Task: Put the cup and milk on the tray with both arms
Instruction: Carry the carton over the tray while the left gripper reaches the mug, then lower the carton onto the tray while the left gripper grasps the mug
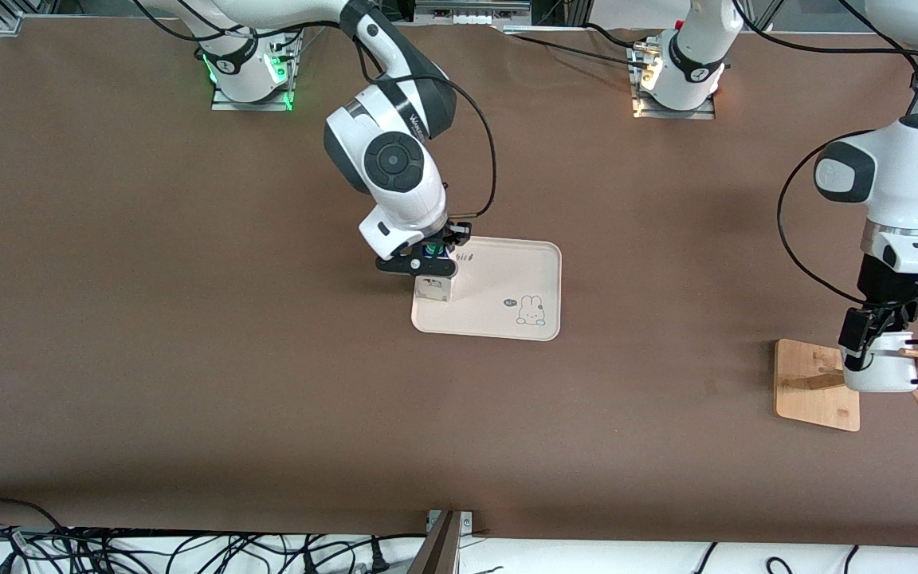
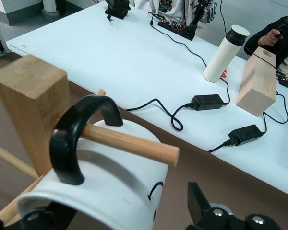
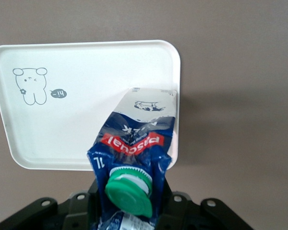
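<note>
The right tool (image 1: 433, 259) is clamped on the milk (image 1: 433, 288) standing on the tray (image 1: 507, 279) (its right-arm end), while the left tool (image 1: 865, 351) reaches open for the cup (image 1: 889, 371) at the wooden rack (image 1: 814, 387).

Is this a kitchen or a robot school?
Probably a robot lab, not a kitchen: two robot arms are bolted to a brown table, loose cables trail along its edge, and power adapters lie on a white workbench.

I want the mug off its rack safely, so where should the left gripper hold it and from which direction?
Grip the cup by its rim wall, coming from above, as the left gripper is placed now. Its handle is hooked over a wooden peg, so leave that free and slide the cup off along the peg.
</note>
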`<state>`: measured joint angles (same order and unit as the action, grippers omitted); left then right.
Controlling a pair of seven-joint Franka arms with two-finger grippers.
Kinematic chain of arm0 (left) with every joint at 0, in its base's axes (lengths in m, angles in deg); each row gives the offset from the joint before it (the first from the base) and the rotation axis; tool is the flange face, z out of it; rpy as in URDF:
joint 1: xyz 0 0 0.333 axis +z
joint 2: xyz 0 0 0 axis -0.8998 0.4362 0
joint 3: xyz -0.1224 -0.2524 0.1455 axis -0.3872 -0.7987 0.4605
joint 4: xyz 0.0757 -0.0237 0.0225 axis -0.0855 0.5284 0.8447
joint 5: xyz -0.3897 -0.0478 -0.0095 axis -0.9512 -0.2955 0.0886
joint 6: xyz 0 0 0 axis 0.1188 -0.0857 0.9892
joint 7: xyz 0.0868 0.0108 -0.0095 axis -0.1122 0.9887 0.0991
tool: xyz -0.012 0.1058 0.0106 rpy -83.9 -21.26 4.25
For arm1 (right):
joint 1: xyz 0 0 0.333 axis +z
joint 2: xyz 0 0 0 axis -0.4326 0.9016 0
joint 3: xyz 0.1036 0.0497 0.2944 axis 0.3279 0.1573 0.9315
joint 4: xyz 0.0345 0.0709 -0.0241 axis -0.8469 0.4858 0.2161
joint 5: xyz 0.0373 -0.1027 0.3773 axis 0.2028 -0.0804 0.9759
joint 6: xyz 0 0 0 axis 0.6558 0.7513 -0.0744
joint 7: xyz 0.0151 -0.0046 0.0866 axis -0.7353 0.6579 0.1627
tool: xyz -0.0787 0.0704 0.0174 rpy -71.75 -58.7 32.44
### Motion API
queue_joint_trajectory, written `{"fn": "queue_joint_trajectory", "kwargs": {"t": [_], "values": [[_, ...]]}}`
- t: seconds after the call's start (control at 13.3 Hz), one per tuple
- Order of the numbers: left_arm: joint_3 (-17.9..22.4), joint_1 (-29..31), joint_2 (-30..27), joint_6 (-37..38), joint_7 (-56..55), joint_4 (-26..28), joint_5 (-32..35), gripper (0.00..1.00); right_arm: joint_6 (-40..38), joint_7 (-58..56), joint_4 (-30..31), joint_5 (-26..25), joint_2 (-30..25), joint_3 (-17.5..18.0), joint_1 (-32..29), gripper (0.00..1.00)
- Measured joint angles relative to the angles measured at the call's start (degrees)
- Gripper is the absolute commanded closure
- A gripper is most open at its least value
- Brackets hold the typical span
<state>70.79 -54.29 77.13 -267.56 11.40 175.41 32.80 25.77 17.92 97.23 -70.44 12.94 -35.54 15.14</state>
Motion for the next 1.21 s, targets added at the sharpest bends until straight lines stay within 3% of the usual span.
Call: {"fn": "queue_joint_trajectory", "kwargs": {"t": [0.08,0.15,0.38,1.06,1.21], "values": [[-0.05,0.00,0.01,-0.06,0.00,-0.02,0.00,0.49,0.15,0.00,-0.01,0.00,0.10,-0.04,0.03,0.54],[-0.16,0.00,0.01,-0.10,0.00,-0.10,0.00,0.66,0.17,0.00,-0.07,0.00,0.10,-0.24,0.02,0.54],[-0.57,-0.01,-0.04,-0.20,0.00,-0.33,0.00,0.77,0.10,0.00,-0.61,0.02,-0.02,-0.46,0.02,0.54],[-2.20,-0.27,-0.43,-0.44,2.37,-0.65,0.04,0.79,-0.66,0.00,-1.34,1.36,-0.64,-0.36,0.07,0.53],[-3.53,-0.46,-1.37,-0.45,5.80,-0.68,0.04,0.83,-0.23,0.00,-1.31,1.36,-0.01,-0.36,0.08,0.53]]}}
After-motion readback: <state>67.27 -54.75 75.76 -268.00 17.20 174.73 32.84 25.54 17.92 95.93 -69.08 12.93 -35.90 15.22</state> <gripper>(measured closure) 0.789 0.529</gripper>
